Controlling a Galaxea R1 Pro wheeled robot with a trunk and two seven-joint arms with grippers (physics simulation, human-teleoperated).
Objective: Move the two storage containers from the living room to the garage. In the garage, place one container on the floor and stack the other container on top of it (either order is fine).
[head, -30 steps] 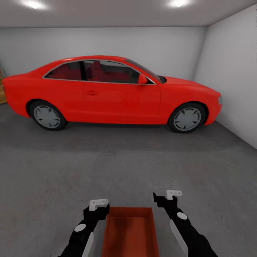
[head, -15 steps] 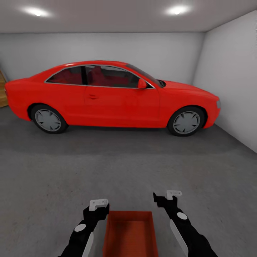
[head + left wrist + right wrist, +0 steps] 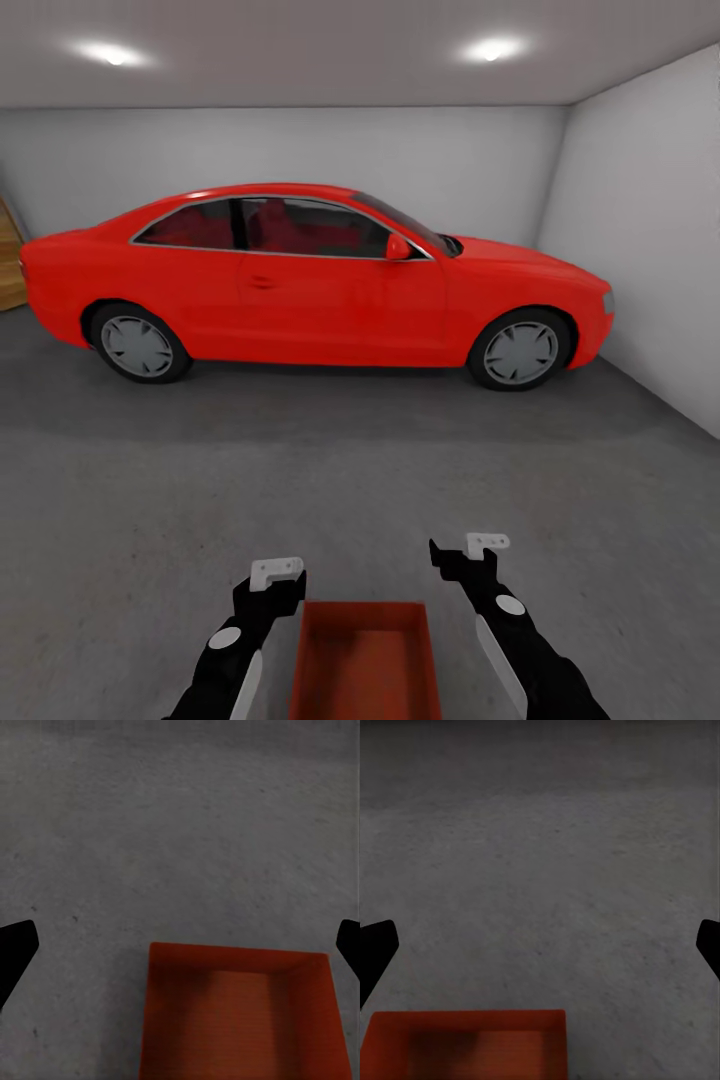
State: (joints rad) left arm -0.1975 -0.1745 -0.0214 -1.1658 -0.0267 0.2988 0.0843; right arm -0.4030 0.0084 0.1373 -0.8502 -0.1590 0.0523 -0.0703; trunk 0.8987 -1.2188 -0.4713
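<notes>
One rust-red open-top storage container [image 3: 365, 660] sits on the dark grey garage floor [image 3: 360, 470], directly in front of me and between my two arms. It looks empty, with a flat bottom. My left gripper [image 3: 272, 588] hovers beside its far left corner and my right gripper [image 3: 470, 560] beyond its far right corner. Neither touches it. In the left wrist view the container [image 3: 240, 1012] lies below the open gripper [image 3: 180, 945], whose dark fingers [image 3: 15, 952] stand wide apart. The right wrist view has the container [image 3: 465, 1042] below the open right gripper [image 3: 540, 945].
A red coupe car [image 3: 300, 280] is parked side-on across the back of the garage. A white wall [image 3: 650, 230] closes the right side. A wooden panel [image 3: 10, 260] shows at the far left edge. Wide grey concrete lies between me and the car.
The whole head view has slid downward and the car looks slightly smaller, so the camera has moved. Both grippers hold the same open pose beside the container.
</notes>
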